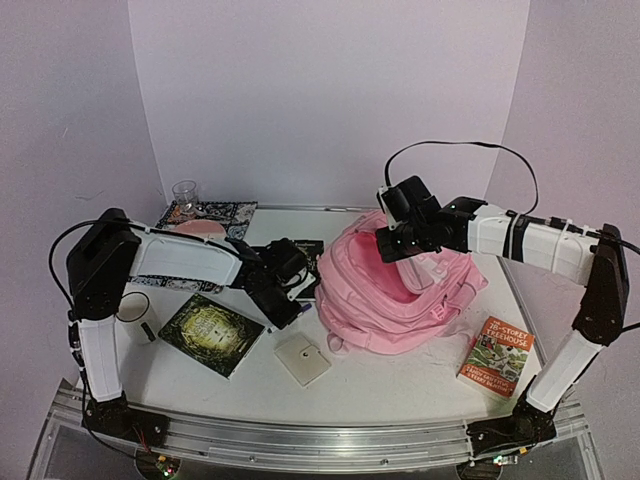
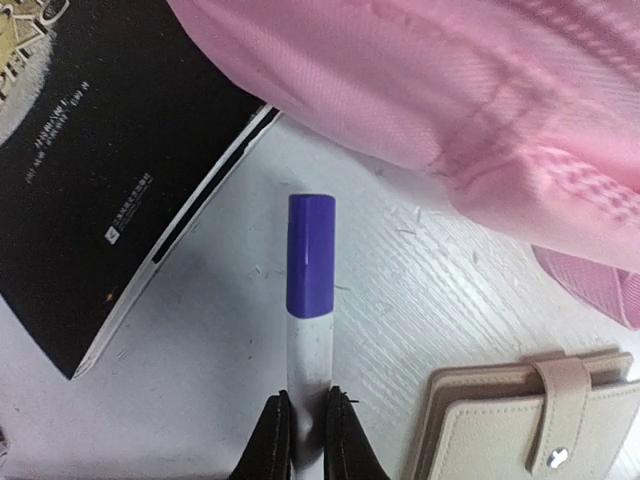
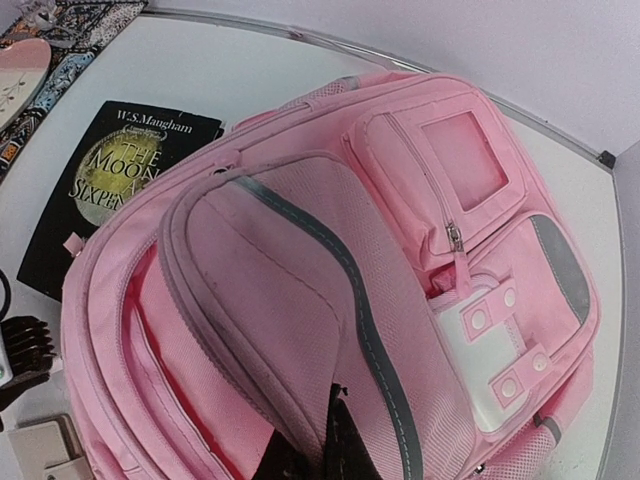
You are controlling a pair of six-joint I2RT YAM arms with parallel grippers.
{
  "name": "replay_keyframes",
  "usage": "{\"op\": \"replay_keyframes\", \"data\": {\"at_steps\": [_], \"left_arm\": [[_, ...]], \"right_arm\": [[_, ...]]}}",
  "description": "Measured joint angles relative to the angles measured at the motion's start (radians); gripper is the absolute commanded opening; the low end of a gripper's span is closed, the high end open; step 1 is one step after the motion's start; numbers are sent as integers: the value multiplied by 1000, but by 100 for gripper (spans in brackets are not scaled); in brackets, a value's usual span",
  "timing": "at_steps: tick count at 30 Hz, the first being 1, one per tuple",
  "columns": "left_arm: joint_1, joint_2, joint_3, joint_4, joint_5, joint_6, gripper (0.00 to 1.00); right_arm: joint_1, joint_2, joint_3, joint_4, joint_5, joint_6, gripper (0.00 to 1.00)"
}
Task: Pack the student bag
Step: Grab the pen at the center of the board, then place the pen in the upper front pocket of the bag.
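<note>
Overhead cam wide; wrist cams close, share bag (image 3: 300, 260).

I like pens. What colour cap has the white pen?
Purple cap; left wrist view shows best.

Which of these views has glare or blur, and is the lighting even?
Top external: even light, faint shadows; the table's front rail bows from the lens. Left wrist: a glare streak runs down the marker's purple cap, and the student bag looks slightly soft. Right wrist: the bag is sharp, zip pulls clear; the right claw at the bottom edge is dark, with little detail.
</note>
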Motion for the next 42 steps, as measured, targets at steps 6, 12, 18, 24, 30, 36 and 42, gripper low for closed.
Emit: {"op": "replay_keyframes", "data": {"at_steps": [6, 12, 18, 24, 30, 36, 42], "left_arm": [[-11, -123, -40, 35, -28, 68, 0], [-80, -274, -142, 173, -100, 190, 0], [-139, -328, -194, 353, -153, 367, 0], [-161, -328, -227, 531, -162, 576, 0], [-170, -274, -179, 621, -164, 758, 0], [-173, -208, -152, 672, -171, 933, 0], [-173, -170, -152, 750, -172, 1104, 4]], "right_arm": [[0, 0, 0, 0, -10, -3, 0], [-2, 0, 1, 0, -48, -7, 0], [-2, 0, 19, -5, -113, -12, 0], [-2, 0, 29, -10, -178, -20, 0], [-2, 0, 29, -19, -224, -30, 0], [-2, 0, 34, -24, -261, -37, 0], [-1, 0, 42, -27, -290, -37, 0]]}}
